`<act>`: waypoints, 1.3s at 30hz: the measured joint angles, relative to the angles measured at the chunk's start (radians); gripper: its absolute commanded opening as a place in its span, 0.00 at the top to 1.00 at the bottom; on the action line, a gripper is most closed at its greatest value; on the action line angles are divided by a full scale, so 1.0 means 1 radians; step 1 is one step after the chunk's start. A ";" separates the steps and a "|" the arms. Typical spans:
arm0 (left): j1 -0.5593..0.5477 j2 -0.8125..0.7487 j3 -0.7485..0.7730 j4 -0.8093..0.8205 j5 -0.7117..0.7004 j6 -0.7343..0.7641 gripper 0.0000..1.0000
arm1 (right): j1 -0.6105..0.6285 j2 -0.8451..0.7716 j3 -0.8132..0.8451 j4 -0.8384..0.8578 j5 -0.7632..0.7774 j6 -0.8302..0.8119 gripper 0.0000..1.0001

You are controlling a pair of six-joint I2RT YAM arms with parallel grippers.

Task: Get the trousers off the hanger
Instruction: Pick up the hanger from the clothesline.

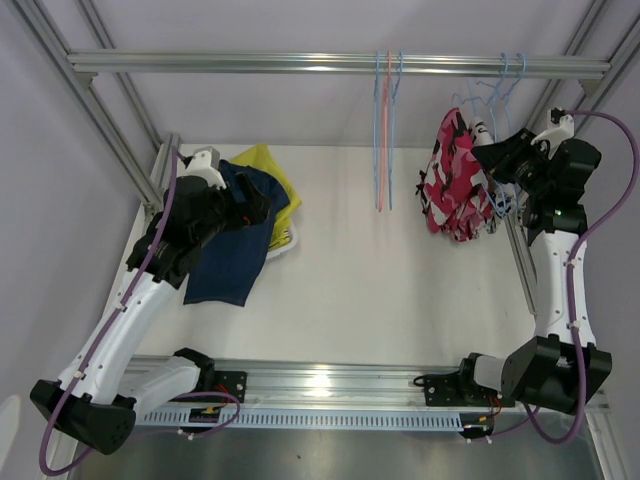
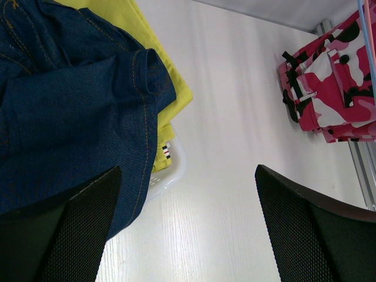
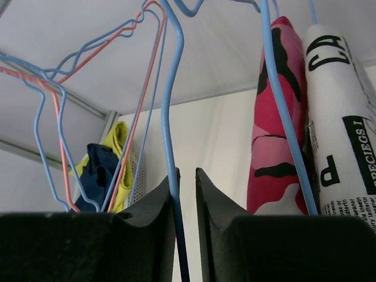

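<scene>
From above you get only a sliver of the newspaper-print trousers (image 1: 498,207), tucked behind the pink-red trousers (image 1: 452,180) and the right claw (image 3: 187,176). The navy trousers (image 2: 70,117) bury most of the white basket (image 2: 174,170). Whether that claw pinches the blue hanger wire (image 3: 170,117), you cannot tell.

Navy trousers (image 1: 232,262) lay over a yellow pair (image 1: 272,168) at the left of the table (image 1: 380,280), partly under the left arm (image 1: 150,285). Pink-red patterned trousers (image 1: 450,185) hung from the rail (image 1: 250,63), the right gripper (image 1: 484,152) just beside them; empty hangers (image 1: 385,130) hung mid-rail.
</scene>
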 measured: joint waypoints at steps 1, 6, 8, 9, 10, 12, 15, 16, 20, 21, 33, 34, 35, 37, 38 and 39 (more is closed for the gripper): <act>0.000 0.000 0.000 0.000 0.000 0.000 0.01 | -0.005 -0.002 -0.015 0.027 -0.017 0.015 0.80; 0.000 0.001 0.000 0.000 0.003 0.000 0.00 | -0.018 -0.009 -0.060 0.126 -0.080 0.079 0.77; 0.000 0.002 0.000 0.000 0.004 0.000 0.00 | -0.020 -0.011 -0.064 0.151 -0.098 0.096 0.76; 0.000 0.003 0.000 0.000 0.004 0.000 0.01 | -0.021 -0.013 -0.067 0.167 -0.105 0.107 0.76; 0.000 0.003 0.000 0.000 0.005 0.000 0.01 | -0.023 -0.016 -0.075 0.192 -0.115 0.121 0.76; 0.000 0.003 0.000 0.000 0.006 0.000 0.01 | -0.027 -0.024 -0.090 0.230 -0.131 0.148 0.83; 0.000 0.003 0.000 0.000 0.008 0.000 0.00 | -0.031 -0.024 -0.102 0.262 -0.148 0.181 1.00; 0.000 0.003 0.000 0.000 0.009 0.000 0.00 | -0.032 -0.024 -0.108 0.271 -0.151 0.195 1.00; 0.000 0.003 0.000 0.000 0.016 0.000 0.01 | -0.035 -0.024 -0.122 0.311 -0.165 0.239 1.00; 0.000 0.003 0.000 0.000 0.018 0.000 0.00 | -0.036 -0.024 -0.127 0.320 -0.167 0.247 1.00; 0.000 0.003 0.000 0.000 0.023 0.000 0.00 | -0.036 -0.025 -0.140 0.369 -0.171 0.304 1.00; 0.000 0.003 0.000 0.000 0.023 0.000 0.01 | -0.036 -0.025 -0.140 0.372 -0.171 0.307 1.00; 0.000 0.003 0.000 0.000 0.023 0.000 0.00 | -0.036 -0.026 -0.140 0.376 -0.170 0.314 1.00; 0.000 0.003 0.000 0.000 0.023 0.000 0.01 | -0.036 -0.027 -0.144 0.396 -0.167 0.331 1.00; 0.000 0.003 0.000 0.000 0.023 0.000 0.01 | -0.036 -0.030 -0.150 0.410 -0.164 0.338 1.00; 0.000 0.003 0.000 0.000 0.023 0.000 0.00 | -0.036 -0.034 -0.158 0.422 -0.162 0.349 1.00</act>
